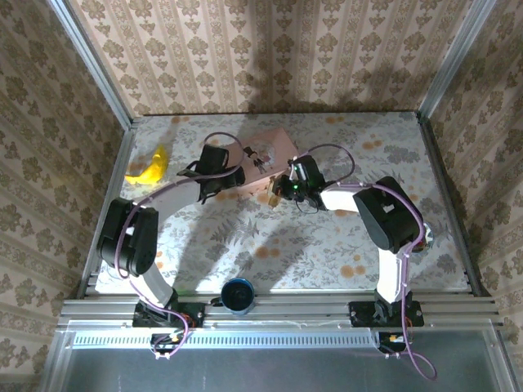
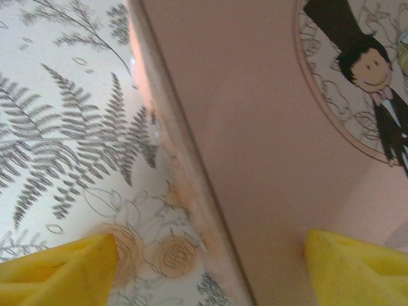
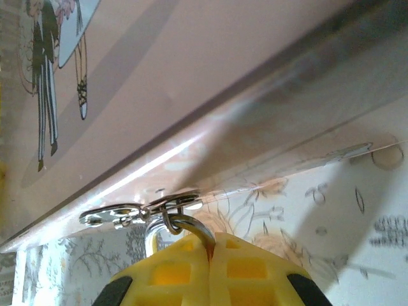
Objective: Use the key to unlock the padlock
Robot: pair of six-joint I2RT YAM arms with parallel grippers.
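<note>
- My left fingers [image 2: 60, 271] stand apart, straddling the pink box [image 2: 255, 146] at its 8 o'clock edge.
- My right fingers [image 3: 185, 274] clamp the padlock [image 3: 194, 224] by its shackle, at the box's 5 o'clock.

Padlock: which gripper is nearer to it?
Right. The right gripper is shut on the padlock beside the pink box; the left gripper, open, straddles another edge of that box.
</note>
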